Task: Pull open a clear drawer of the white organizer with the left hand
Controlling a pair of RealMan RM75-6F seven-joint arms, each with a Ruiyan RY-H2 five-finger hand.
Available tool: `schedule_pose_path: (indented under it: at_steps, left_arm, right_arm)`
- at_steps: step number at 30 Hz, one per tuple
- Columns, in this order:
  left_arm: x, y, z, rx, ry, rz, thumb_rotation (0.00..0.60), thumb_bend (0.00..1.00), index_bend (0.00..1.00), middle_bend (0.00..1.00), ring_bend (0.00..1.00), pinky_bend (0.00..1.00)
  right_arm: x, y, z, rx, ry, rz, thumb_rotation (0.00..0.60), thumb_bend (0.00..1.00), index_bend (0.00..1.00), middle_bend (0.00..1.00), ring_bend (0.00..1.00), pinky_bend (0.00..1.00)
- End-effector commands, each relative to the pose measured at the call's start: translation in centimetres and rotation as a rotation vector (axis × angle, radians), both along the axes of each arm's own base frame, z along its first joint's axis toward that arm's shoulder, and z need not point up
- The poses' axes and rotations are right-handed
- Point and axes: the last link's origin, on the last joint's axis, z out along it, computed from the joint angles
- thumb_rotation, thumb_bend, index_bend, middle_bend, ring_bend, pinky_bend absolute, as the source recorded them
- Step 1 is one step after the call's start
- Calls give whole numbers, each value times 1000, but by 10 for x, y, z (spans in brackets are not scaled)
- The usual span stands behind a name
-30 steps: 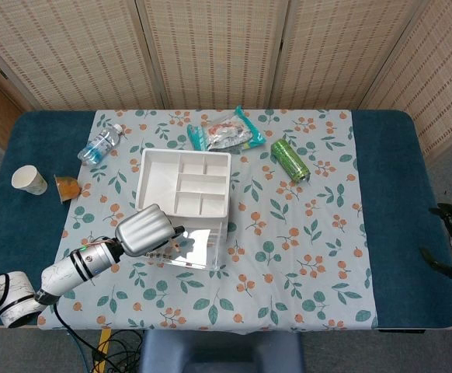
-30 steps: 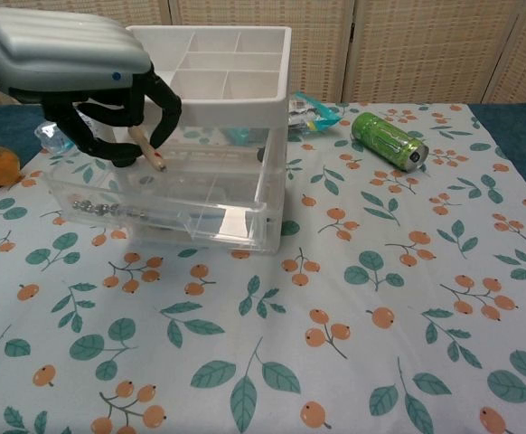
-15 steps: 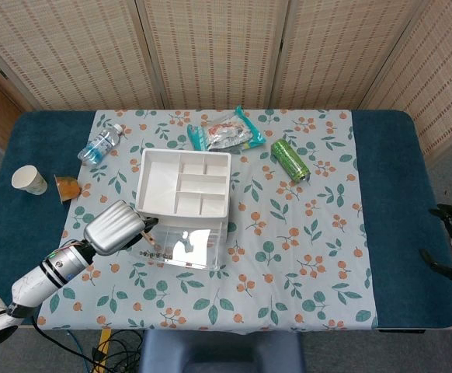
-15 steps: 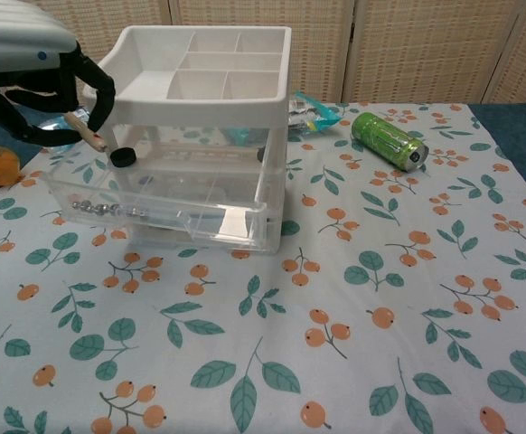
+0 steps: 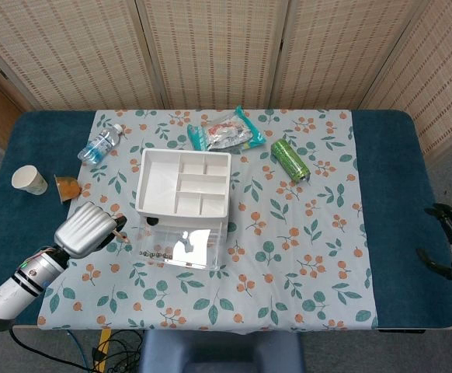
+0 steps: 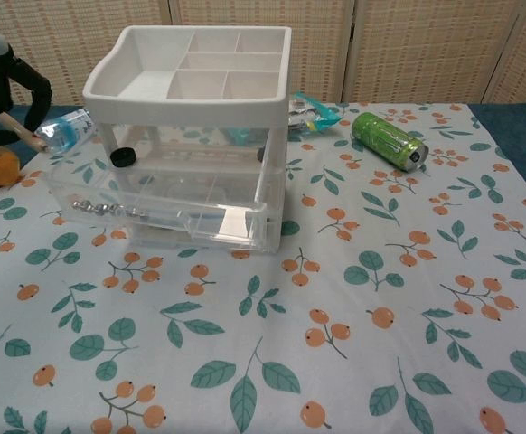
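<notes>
The white organizer (image 5: 183, 183) stands mid-table on the fruit-print cloth, its divided top tray (image 6: 200, 68) facing up. Its lower clear drawer (image 5: 183, 249) is pulled out toward me, and a short bead chain (image 6: 105, 208) lies inside the clear drawer (image 6: 154, 203). My left hand (image 5: 86, 229) hovers left of the drawer, apart from it, fingers loosely curved and holding a short wooden stick. In the chest view only part of the left hand (image 6: 10, 95) shows at the left edge. My right hand (image 5: 451, 229) rests off the table's right edge with fingers spread.
A water bottle (image 5: 100, 144) lies at the far left, with a paper cup (image 5: 29, 179) and an orange jelly cup (image 5: 67, 187) beside it. Behind the organizer is a snack packet (image 5: 226, 134), and to its right lies a green can (image 5: 290, 159) on its side.
My left hand has drawn back to the left, away from the organizer. The drawer stays pulled out. The right hand is still.
</notes>
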Motion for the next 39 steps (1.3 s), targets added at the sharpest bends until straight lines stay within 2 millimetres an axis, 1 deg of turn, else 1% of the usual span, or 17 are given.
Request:
schedule_pose_path:
  at_steps: [1,8,17,29,34,39]
  left_arm:
    - [-3,-11,-1,-22,17,16,600,398,544,952,1000,1000]
    - [-3,-26,-11,-67,30,-9,600,397,548,949,999,1000]
    - [-6,-32,-13,-80,29,-5,600,397,548,949,999,1000]
    - [-29,-41,-33,-142,47,77,600,398,548,948,997,1000]
    - [-33,-43,-48,-184,49,92,600,397,549,947,996,1000]
    - [-30,-41,-70,-251,52,80,600,398,552,947,996,1000]
  right_arm:
    - [1,0,0,1,0,2,600,244,218,187,222,215]
    - [4,0,-1,5,-1,8,600,244,218,188,222,215]
    - [5,-1,-2,6,2,5,600,244,218,187,222,215]
    - [6,-4,-4,14,2,7,600,244,218,188,222,215]
    - [6,-3,-4,15,2,1,600,244,219,187,223,215]
    - [5,-2,-4,12,2,-1,600,244,218,187,223,215]
